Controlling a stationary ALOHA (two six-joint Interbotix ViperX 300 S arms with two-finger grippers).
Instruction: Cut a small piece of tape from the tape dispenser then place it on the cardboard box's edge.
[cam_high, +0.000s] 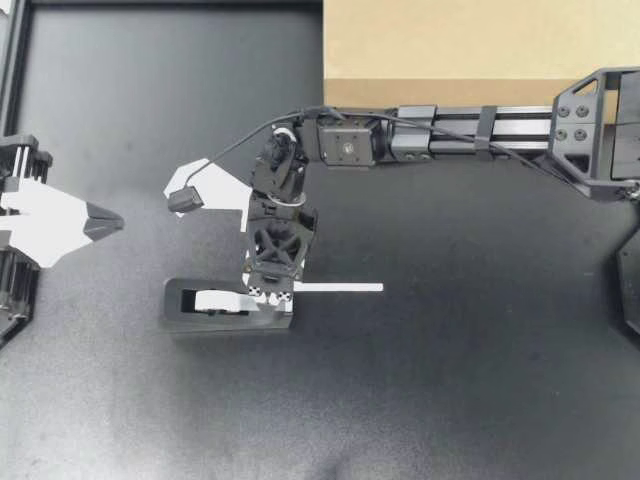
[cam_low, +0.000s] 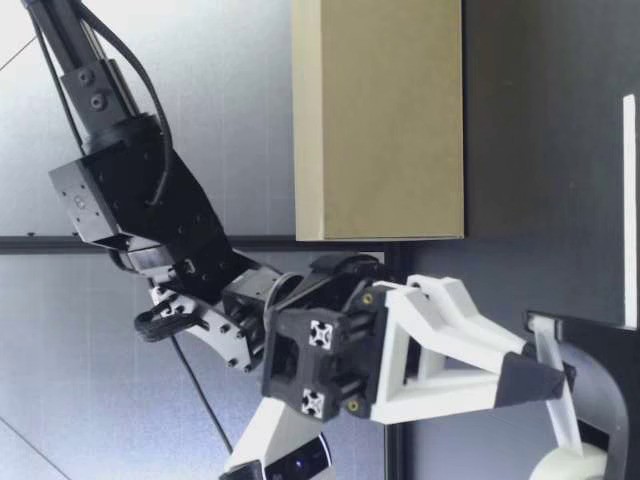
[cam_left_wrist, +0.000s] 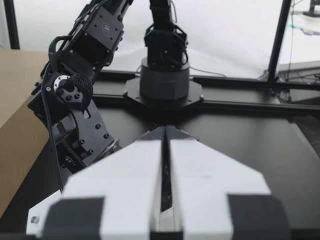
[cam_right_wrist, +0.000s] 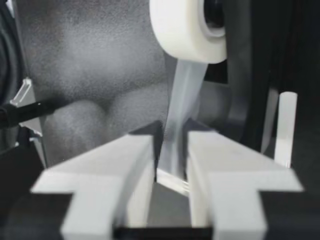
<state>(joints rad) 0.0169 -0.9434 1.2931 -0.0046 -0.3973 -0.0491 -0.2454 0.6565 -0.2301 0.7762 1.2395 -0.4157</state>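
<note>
A black table with a matt, faintly mottled top spreads across the scene. A thin white strip lies flat on the table near its middle, running along its width. Black frame rails edge one side of the table, and an upright black post rises at the table's edge against a bright backdrop.

Top view: right gripper fingertips hidden beneath its own wrist, which also covers the tape dispenser's cutter end. Cardboard box runs out of frame at the bench's far edge. Right wrist view: tape roll cropped, tape strip blurred.
</note>
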